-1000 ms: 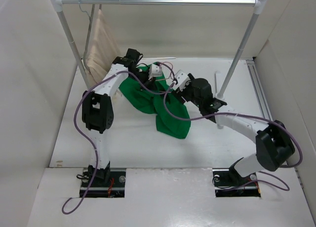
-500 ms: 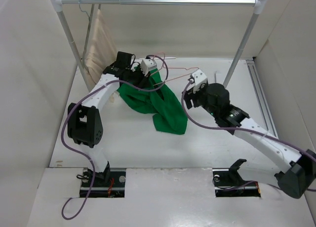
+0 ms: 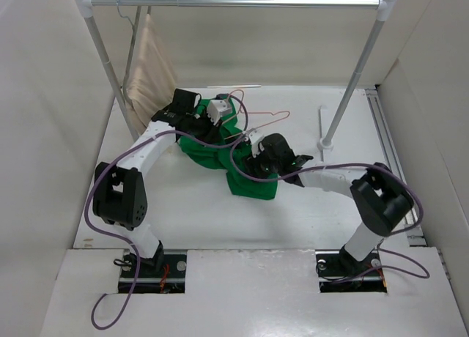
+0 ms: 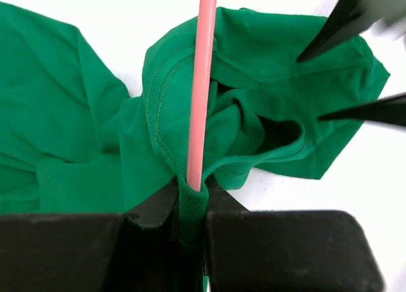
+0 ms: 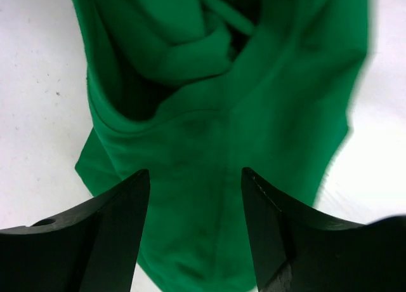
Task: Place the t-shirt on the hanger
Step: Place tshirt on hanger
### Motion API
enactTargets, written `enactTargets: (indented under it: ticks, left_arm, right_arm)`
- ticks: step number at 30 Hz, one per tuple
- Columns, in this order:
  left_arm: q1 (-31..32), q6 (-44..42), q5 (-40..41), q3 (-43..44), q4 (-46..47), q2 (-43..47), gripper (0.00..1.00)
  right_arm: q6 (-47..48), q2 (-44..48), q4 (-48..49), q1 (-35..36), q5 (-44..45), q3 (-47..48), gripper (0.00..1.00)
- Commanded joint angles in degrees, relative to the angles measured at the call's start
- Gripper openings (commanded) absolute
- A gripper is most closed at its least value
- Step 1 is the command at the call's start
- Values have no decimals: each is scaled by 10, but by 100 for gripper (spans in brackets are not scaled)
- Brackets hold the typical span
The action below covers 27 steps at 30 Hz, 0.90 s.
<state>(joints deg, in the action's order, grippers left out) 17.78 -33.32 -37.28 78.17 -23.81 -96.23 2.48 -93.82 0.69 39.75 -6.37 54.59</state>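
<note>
The green t-shirt (image 3: 249,179) lies crumpled on the white table, mid-left. The pink wire hanger (image 3: 272,118) lies across it, with its hook showing toward the back. In the left wrist view the pink wire (image 4: 203,82) runs through the shirt's neck opening (image 4: 76,101). My left gripper (image 3: 220,117) is shut on the ribbed collar, right at the wire (image 4: 190,193). My right gripper (image 3: 251,148) is open just above the shirt's lower part (image 5: 216,133), with cloth between its spread fingertips (image 5: 195,178). Its two fingertips (image 4: 355,13) show in the left wrist view.
A clothes rack with a metal rail (image 3: 242,1) spans the back. Its right post (image 3: 352,80) stands on a foot (image 3: 323,128). A beige cloth (image 3: 150,77) hangs from a grey hanger (image 3: 132,22) at the rail's left end. Walls close in on both sides.
My right arm has swung in from the right and come down over the shirt's lower part. My left gripper has stayed at the collar with only a small shift.
</note>
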Motion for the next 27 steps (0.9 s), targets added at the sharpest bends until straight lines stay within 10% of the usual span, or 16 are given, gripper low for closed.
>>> enactTargets:
  ticks: [1,5,11,27]
  left_arm:
    - [0,18,3,-7,0,42,0]
    - [0,47,3,-26,0,42,0]
    - [-5,49,3,-31,-12,47,0]
    - [-53,-253,-53,-58,-176,103,0]
  right_arm:
    - [-12,-35,89,13,-15,-4,65]
    - [-38,-86,142,18,-7,-19,58]
    - [-59,-94,143,12,37,-28,2]
    - [-54,232,78,-178,65,-237,0]
